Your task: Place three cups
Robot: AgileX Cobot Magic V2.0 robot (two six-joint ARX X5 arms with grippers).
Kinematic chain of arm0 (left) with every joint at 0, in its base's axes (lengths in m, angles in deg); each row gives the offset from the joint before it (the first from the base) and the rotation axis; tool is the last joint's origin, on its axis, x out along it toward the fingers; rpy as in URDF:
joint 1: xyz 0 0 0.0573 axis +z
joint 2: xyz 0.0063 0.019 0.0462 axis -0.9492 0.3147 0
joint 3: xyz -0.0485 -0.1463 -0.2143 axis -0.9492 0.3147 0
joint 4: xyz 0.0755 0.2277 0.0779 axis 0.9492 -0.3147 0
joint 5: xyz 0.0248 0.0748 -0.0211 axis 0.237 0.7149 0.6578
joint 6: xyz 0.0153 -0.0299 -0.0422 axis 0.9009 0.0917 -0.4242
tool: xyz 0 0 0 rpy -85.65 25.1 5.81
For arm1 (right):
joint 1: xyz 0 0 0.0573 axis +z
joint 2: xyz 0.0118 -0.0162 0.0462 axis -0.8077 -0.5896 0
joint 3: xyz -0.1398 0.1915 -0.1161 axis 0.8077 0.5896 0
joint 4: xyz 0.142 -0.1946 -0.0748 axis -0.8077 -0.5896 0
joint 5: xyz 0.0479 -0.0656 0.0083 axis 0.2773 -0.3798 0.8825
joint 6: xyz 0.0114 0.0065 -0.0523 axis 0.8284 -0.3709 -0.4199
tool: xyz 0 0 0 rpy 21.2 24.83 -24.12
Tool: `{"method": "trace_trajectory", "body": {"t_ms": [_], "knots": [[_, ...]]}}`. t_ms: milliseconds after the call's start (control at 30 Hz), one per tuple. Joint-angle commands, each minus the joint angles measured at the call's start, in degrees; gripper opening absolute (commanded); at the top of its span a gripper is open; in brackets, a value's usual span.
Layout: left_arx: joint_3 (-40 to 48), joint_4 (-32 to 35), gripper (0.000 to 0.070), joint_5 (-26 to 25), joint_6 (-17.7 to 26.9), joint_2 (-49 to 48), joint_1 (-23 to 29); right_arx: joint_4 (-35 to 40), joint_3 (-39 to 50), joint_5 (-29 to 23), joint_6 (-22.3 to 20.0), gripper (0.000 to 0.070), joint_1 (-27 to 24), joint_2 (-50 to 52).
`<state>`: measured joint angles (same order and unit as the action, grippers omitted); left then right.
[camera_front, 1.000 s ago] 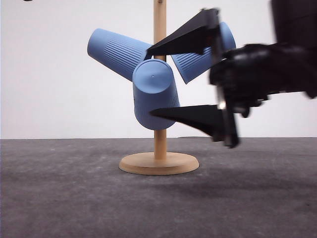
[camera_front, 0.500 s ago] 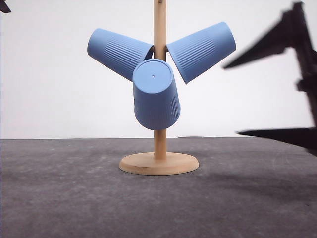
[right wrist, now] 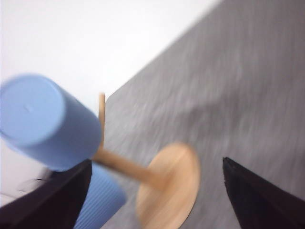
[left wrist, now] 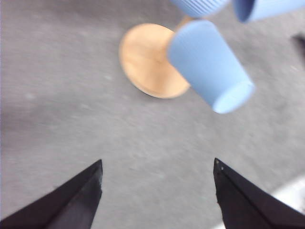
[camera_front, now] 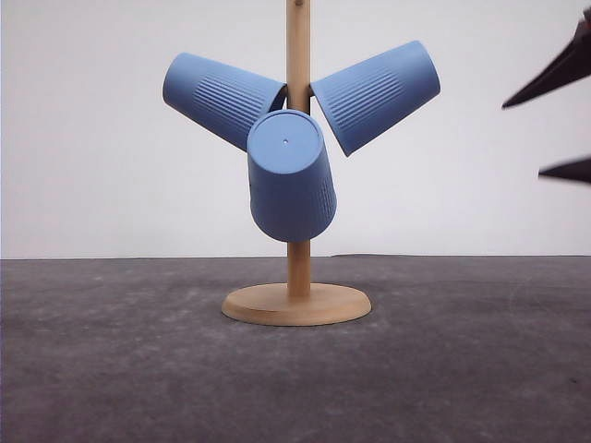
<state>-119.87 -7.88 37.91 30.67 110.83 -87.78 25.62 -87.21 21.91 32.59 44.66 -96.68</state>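
Right end effector (camera_front: 565,118) sits at the far right edge of the front view, two black fingers spread apart with white wall between them and nothing gripped. From its own wrist camera the right end effector (right wrist: 152,195) shows the same story: dark fingertips (right wrist: 257,195) wide apart in the bottom corners, bare space between.

Over to the left end effector (left wrist: 157,195): its two black fingers (left wrist: 71,200) stand well apart in the lower corners of the left wrist view, only grey desk (left wrist: 71,95) between them, holding nothing.

Moving outward, the three cups are all hanging on the wooden peg stand (camera_front: 297,55) in the centre of the front view. The left cup (camera_front: 220,95) angles toward the upper left of the frame, flat bottom outward. The right cup (camera_front: 379,93) angles toward the upper right, mirror fashion. The front cup (camera_front: 289,175) points its round bottom toward the camera, sitting just below and between the other two, in front of the pole. All three crowd close together at the pole.

Below them, the stand's round base (camera_front: 295,304) rests flat on the dark grey desk, in the lower middle of the frame.

The left wrist camera catches the base as a tan disc in the upper middle, one cup jutting out over it. The right wrist view is blurred, with a cup at the left edge.
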Motion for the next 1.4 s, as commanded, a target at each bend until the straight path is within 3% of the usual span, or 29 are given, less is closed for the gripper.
{"method": "trace_trajectory", "body": {"t_ms": [0,67,167,267,333,633,800,1033,1100,1167,1200,1233,1267,1300,1367], "knots": [[-1.19,0.8,0.0435,0.75,0.48,0.07,0.26,-2.05,-3.32,-0.7,-12.23,0.0542,-0.59,-0.52],[-1.2,0.94,0.0436,1.69,0.53,-0.06,0.84,-7.12,-6.83,-1.76,-18.25,0.054,-1.05,-0.51],[-1.2,1.0,0.0435,1.98,0.63,-0.17,1.86,-20.89,-13.21,-6.52,-29.88,0.0538,-1.12,-0.48],[-1.2,1.01,0.0435,1.96,1.07,-0.17,2.84,-39.02,-20.48,-17.92,-43.23,0.0538,-0.78,-0.48],[-1.2,1.01,0.0435,1.97,1.83,-0.17,3.25,-47.96,-24.13,-25.5,-47.2,0.0538,-0.21,-0.48],[-1.08,2.89,0.0435,0.86,3.85,-0.38,5.54,-66.6,-26.49,-31.71,-46.81,0.0538,2.96,5.3],[1.58,5.81,0.0435,-1.72,3.86,-2.0,7.35,-69.49,-26.47,-34.15,-46.72,0.0537,6.74,11.59],[15.57,17.51,0.0434,-1.74,3.89,-10.05,8.65,-71.04,-25.11,-34.15,-46.73,0.0531,10.49,18.65],[19.71,20.91,0.0431,-1.73,3.87,-12.69,8.65,-70.69,-23.02,-34.17,-46.73,0.045,10.6,20.57],[23.14,23.6,0.0376,-1.72,3.96,-14.88,8.65,-69.86,-20.34,-34.17,-46.68,0.0285,10.58,22.47],[24.38,24.33,0.0257,-1.73,4.41,-15.71,8.64,-69.31,-19.0,-34.17,-46.59,0.0201,10.58,23.35],[25.34,24.67,0.0087,-1.74,5.14,-16.4,8.63,-68.69,-17.69,-34.17,-46.46,0.0116,10.58,24.23],[25.72,24.61,0.0043,-1.77,5.73,-16.78,8.61,-68.15,-16.75,-34.17,-46.33,0.0037,10.58,24.89],[25.9,24.59,0.0014,-1.83,6.14,-17.03,8.6,-67.77,-16.01,-34.19,-46.28,0.0,10.58,25.48],[25.9,24.79,0.0,-2.1,6.34,-17.27,8.59,-67.51,-15.39,-34.2,-46.31,0.0,10.58,26.16]]}}
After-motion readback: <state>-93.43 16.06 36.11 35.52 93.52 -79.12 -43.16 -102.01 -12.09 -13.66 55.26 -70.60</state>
